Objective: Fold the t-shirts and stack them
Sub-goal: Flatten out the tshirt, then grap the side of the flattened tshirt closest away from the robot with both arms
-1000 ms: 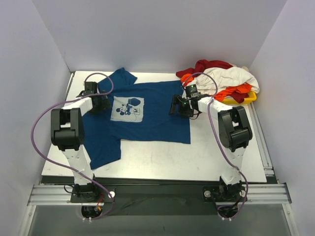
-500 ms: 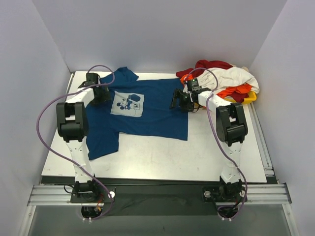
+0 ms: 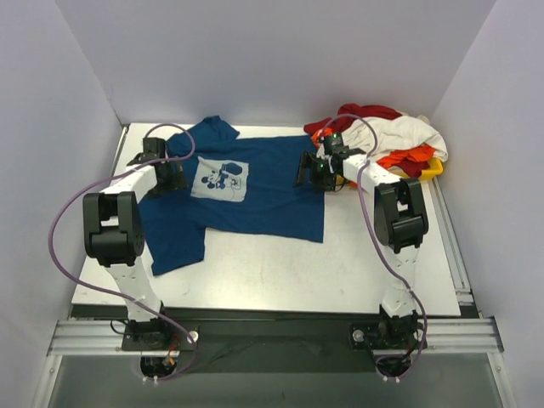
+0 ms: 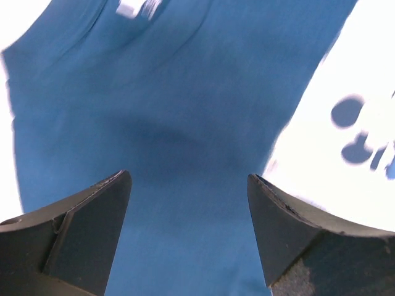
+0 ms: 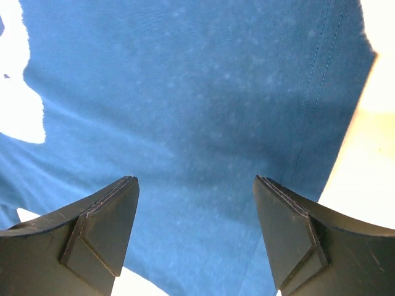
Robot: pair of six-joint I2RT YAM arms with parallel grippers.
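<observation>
Dark blue t-shirt (image 3: 263,200) lay spread flat on the white table (image 3: 280,272), left gripper (image 3: 167,176) poised over its printed end, jaws wide apart and empty, right gripper (image 3: 311,172) likewise agape over the opposite edge, other t-shirts (image 3: 395,136) heaped far right.

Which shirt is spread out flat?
The dark blue t-shirt with the cartoon print. The red shirt, white shirt and orange shirt lie bunched in a heap at the far right.

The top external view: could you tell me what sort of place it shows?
Probably a robotics lab test cell: plain pale walls box in a white table, two white-and-black robot arms are bolted to a metal rail at its near edge, and a dark blue t-shirt lies spread out.
</observation>
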